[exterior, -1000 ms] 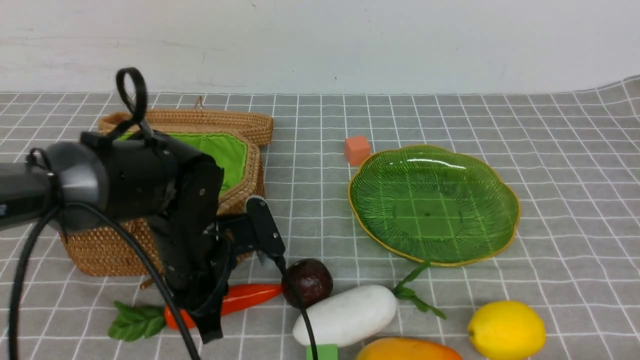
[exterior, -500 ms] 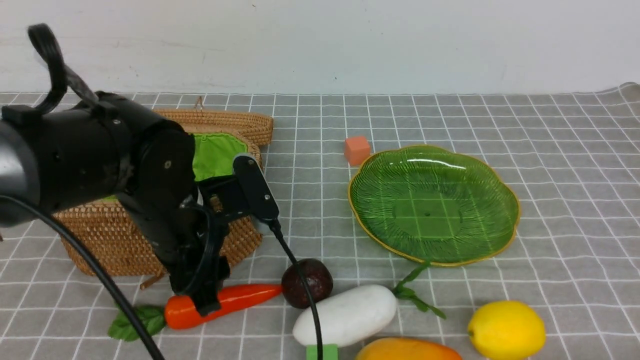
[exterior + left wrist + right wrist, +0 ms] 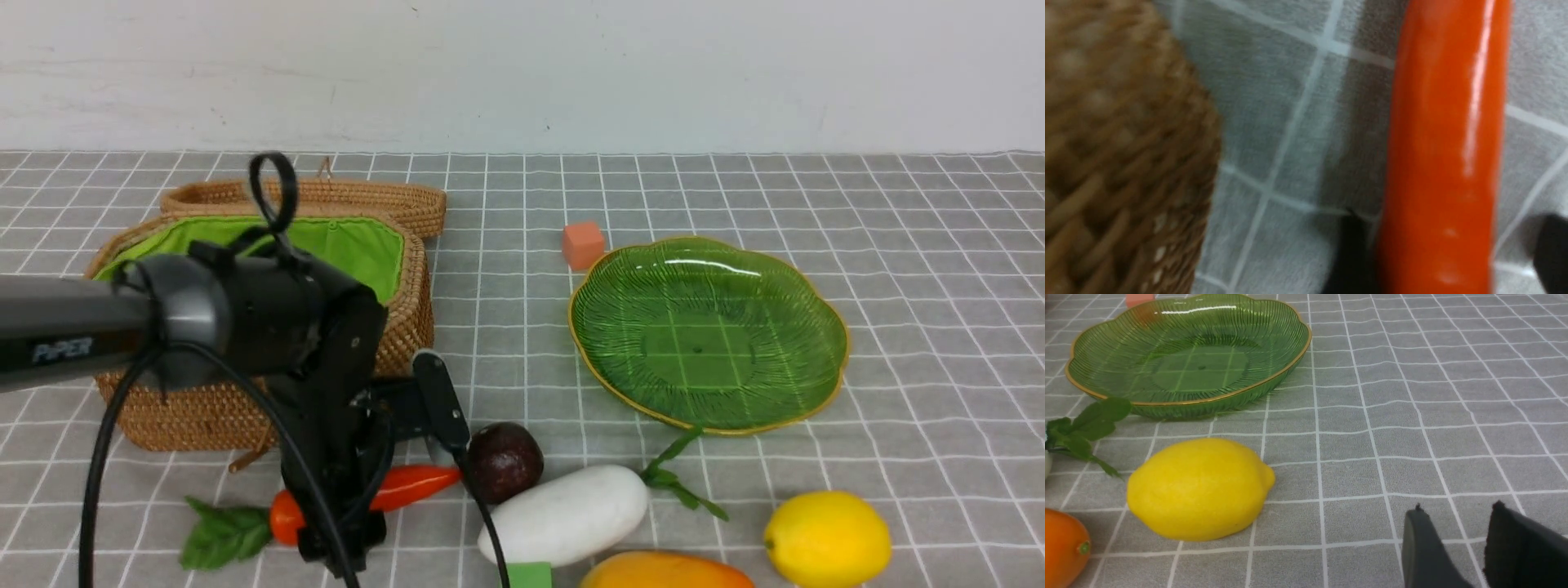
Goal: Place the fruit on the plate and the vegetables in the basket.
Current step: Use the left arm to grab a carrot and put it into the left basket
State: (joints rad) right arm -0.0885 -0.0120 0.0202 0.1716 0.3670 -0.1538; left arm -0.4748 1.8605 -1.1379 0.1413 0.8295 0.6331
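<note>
The orange carrot (image 3: pixel 412 483) lies on the cloth in front of the wicker basket (image 3: pixel 196 408), its leaves (image 3: pixel 216 535) to the left. My left gripper (image 3: pixel 339 535) is down over its middle, open, one finger on each side (image 3: pixel 1451 245); one finger sits close against the carrot, the other stands apart. The maroon ball (image 3: pixel 506 459) touches the carrot's tip. Beside it are the white radish (image 3: pixel 563 514), the mango (image 3: pixel 665 572) and the lemon (image 3: pixel 826 539). The green plate (image 3: pixel 841 343) holds nothing. My right gripper (image 3: pixel 1457 514) hovers open over bare cloth, to the right of the lemon (image 3: pixel 1198 488).
The basket's lid (image 3: pixel 392 200) leans behind it. An orange cube (image 3: pixel 583 243) sits at the plate's far-left rim. A green cube (image 3: pixel 529 576) lies at the front edge below the radish. The left arm's cable trails past the maroon ball.
The left gripper went from shut to open. The arm rose, then came back down over the carrot. The carrot stays on the cloth.
</note>
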